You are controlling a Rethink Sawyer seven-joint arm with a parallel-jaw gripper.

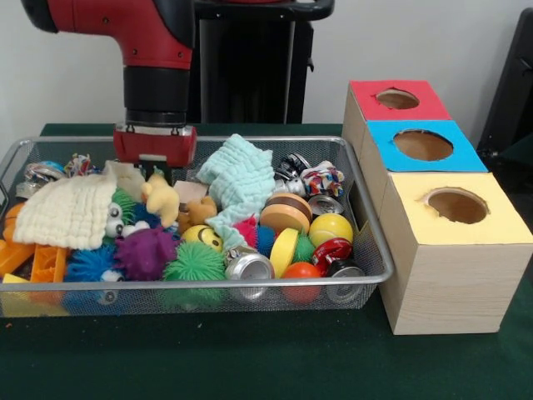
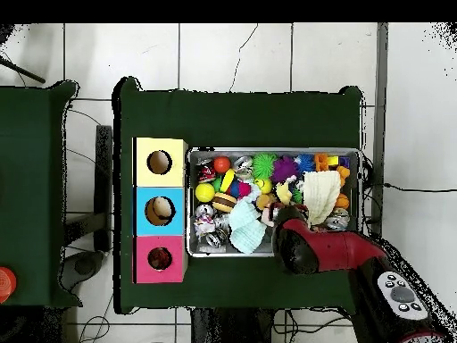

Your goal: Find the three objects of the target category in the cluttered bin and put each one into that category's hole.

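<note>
Wire mesh forms the bin [image 1: 366,218], which is set on a green table [image 1: 250,358] and is crowded with small things. At its left edge, in the front view, orange plastic pieces [image 1: 42,265] are seen beside a cream waffle cloth [image 1: 67,212] that is draped over other items. Just right of that cloth a yellow plush toy [image 1: 161,197] is seen, with a purple spiky ball [image 1: 145,252] and a green spiky ball [image 1: 194,262] placed before it along the near edge. Above the plush toy the red gripper [image 1: 156,167] is lowered into the back of the bin from the red and black arm [image 1: 154,50]; how far apart its fingers are set cannot be told. Toward the middle a pale green cloth [image 1: 240,179] is heaped, and a crushed silver can [image 1: 248,267] is laid against the near wall. Further right a brown and yellow yo-yo [image 1: 286,212], a yellow ball [image 1: 331,227] and a red can [image 1: 331,250] are gathered by the right edge. Which category is sought cannot be told from the views. Right of the bin, touching its wall, three wooden boxes are lined up, each with a round hole: a yellow-topped box [image 1: 454,221] nearest, a blue-topped box [image 1: 423,146] behind it, and a red-topped box [image 1: 396,100] farthest. In the overhead view a pale object is seen inside the blue-topped box's hole.
</note>
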